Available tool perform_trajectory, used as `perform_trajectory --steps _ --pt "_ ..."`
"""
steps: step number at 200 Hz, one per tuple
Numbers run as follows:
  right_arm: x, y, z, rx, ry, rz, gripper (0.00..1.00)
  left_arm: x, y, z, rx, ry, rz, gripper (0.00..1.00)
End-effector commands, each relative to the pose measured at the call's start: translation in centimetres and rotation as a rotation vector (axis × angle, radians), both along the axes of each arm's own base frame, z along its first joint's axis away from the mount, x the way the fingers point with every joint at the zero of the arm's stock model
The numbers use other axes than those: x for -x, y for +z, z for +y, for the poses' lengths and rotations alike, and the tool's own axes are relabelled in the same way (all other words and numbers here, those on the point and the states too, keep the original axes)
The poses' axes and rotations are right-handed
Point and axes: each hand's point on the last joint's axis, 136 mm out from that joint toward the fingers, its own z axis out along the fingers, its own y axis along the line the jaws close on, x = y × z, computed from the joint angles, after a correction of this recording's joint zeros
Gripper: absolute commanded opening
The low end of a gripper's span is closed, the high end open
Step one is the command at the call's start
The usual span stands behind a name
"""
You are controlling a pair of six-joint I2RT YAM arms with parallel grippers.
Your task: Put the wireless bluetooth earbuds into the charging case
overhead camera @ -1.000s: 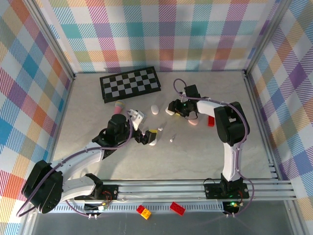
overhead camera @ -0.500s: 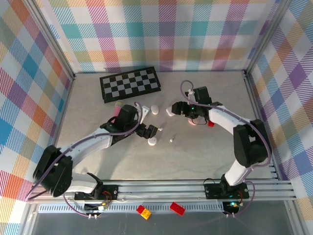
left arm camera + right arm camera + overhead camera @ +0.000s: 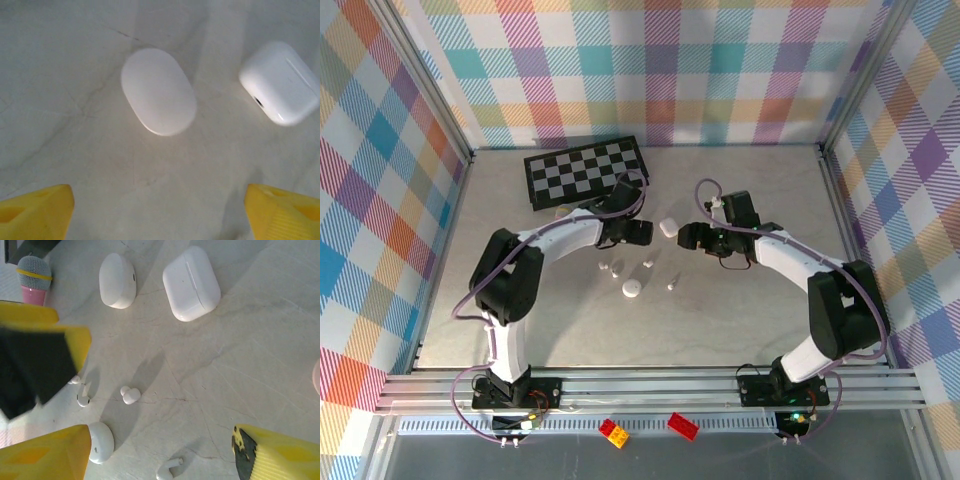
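Step in hand: neither arm holds anything — I read this as lining up on a case before any earbud goes in.
Left gripper [image 3: 638, 231]: yellow fingers [image 3: 35, 210] spread wide in the left wrist view, hovering above the smooth white oval case [image 3: 158, 91], nothing between them.
Right gripper [image 3: 688, 236]: its yellow fingers [image 3: 280, 452] spread too, empty, just right of the white rounded-rectangle case with a lid seam [image 3: 191, 283].
Earbuds: small glossy white wireless earbuds lie loose on the pale table [image 3: 740, 310] — one stubby bud [image 3: 130, 395], one stemmed [image 3: 83, 396], another stemmed one [image 3: 169, 470] nearer the right wrist camera; none is in a case.
Cases: both look closed, lying near each other but apart.
Next move: I judge a case needs opening first, then a fine pinch on a tiny bud.
Edges and room: the checkerboard [image 3: 586, 171] sits beyond the left gripper; the grippers are near each other, so room between them is tight; open table lies toward the arm bases.
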Motion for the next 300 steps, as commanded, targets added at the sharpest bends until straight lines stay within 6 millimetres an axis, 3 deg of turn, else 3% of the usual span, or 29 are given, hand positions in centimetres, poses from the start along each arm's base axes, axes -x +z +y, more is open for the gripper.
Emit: perform_trajectory --steps 1,30,55,74,163,197,218,254,276,300 --pt "0.2 1.0 -0.6 0.013 0.003 -0.034 0.75 -1.4 -0.4 1.7 -0.019 0.227 0.013 0.81" --pt "0.4 1.1 -0.9 0.03 0.005 -0.042 0.75 -3.3 -1.2 2.1 -0.053 0.372 0.022 0.71" --pt "0.4 0.9 -0.8 0.03 0.009 -0.041 0.75 -4.3 -1.8 -0.2 0.014 0.341 0.053 0.69" --pt "0.2 0.7 -0.7 0.027 0.01 -0.039 0.75 -4.8 -2.0 -0.7 0.028 0.343 0.05 0.68" --pt "-0.2 0.5 -0.3 0.021 0.019 -0.03 0.75 -5.2 -4.2 -1.2 0.008 0.349 0.1 0.59" --pt "-0.2 0.3 -0.4 0.019 0.012 -0.021 0.75 -5.1 -4.5 -1.6 0.017 0.33 0.113 0.49" --pt "-0.2 0.3 -0.3 0.018 0.011 -0.02 0.75 -4.8 -4.3 -2.0 0.018 0.28 0.121 0.4" --pt "-0.2 0.4 -0.2 0.005 0.013 -0.019 0.74 -3.5 -2.9 -2.7 0.018 0.091 0.117 0.38" --pt "-0.3 0.6 0.0 -0.007 0.009 -0.023 0.74 -1.7 -1.9 -3.5 0.055 -0.074 0.099 0.38" --pt "-0.2 1.0 0.1 -0.028 0.002 -0.028 0.73 0.8 -1.0 -2.8 0.058 -0.194 0.086 0.39"
